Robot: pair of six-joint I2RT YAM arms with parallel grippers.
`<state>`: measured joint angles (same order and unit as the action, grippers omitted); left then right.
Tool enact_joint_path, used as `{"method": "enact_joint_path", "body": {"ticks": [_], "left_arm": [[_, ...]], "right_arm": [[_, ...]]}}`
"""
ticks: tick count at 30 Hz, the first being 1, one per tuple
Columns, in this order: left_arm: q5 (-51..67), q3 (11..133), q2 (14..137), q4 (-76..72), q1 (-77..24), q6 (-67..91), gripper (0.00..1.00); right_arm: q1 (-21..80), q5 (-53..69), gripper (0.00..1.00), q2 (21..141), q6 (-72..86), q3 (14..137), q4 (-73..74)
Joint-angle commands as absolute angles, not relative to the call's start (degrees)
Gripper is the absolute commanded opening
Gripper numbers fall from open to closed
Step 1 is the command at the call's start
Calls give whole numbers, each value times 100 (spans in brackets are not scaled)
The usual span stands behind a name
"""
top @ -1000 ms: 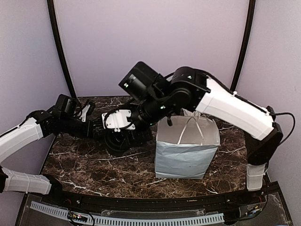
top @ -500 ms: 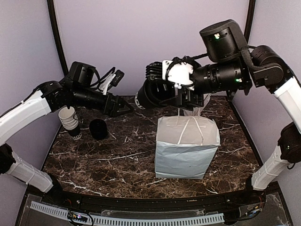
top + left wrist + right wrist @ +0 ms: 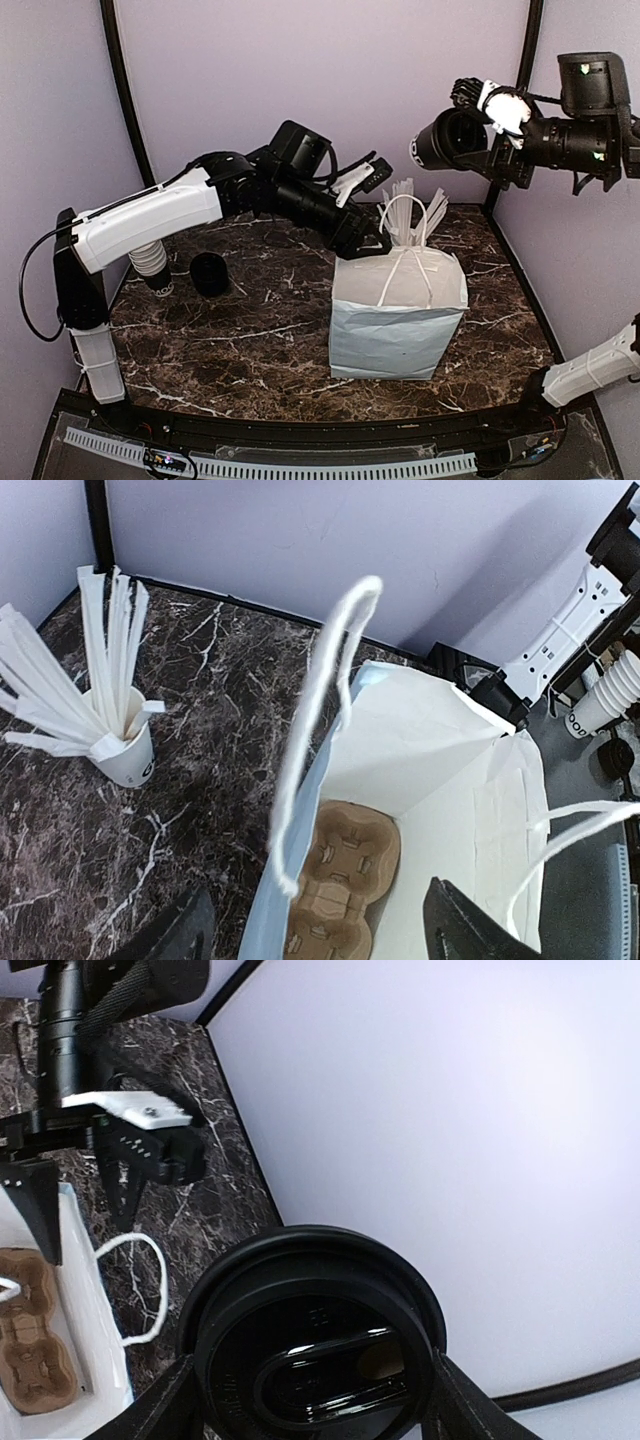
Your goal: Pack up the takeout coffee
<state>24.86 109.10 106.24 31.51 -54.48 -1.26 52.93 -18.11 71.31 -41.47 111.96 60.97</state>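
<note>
The coffee [image 3: 442,146] hung clamped in the right gripper [image 3: 455,138], upper right, not yet in the bag [image 3: 398,330]; the left gripper [image 3: 318,935] gaped wide at its mouth.

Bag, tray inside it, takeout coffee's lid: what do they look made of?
Bag: matte white paper, by its sharp creases and folded sides. Tray: probably molded pulp; dull brown, rounded cup wells. Takeout coffee: the lid looks like glossy black plastic, with sharp highlights around its recess.
</note>
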Motion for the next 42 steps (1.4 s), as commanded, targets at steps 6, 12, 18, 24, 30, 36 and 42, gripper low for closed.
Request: {"method": "enact_joint_path", "body": {"ticks": [6,12,18,24,30,36,42], "left_arm": [[2124,11677,11161,3863,-5627,-612,62],[2139,11713,11178,4090,-5657,-693,19],[1538,11500,10875,4387,-5856,-669,0],[985,10772,10119,4247,-5928,-334,0],[-147,10113,9399,4354,-6012,-151,0],[-938,9421,8837,4133,-6178,-192,0],[-1909,9094,8809,3857,-6784,-208,0]], "right_arm": [[4596,-1655,64,6554,-3978,10579,5801],[4544,-1286,63,6552,-3832,10663,5976],[4544,-833,63,6441,-3560,10720,6616],[4544,-342,61,6336,-3358,10691,6757],[4544,-35,60,6362,-3343,10597,6673],[4544,120,60,6385,-3357,10418,6663],[4552,382,60,6351,-3340,10152,6738]]}}
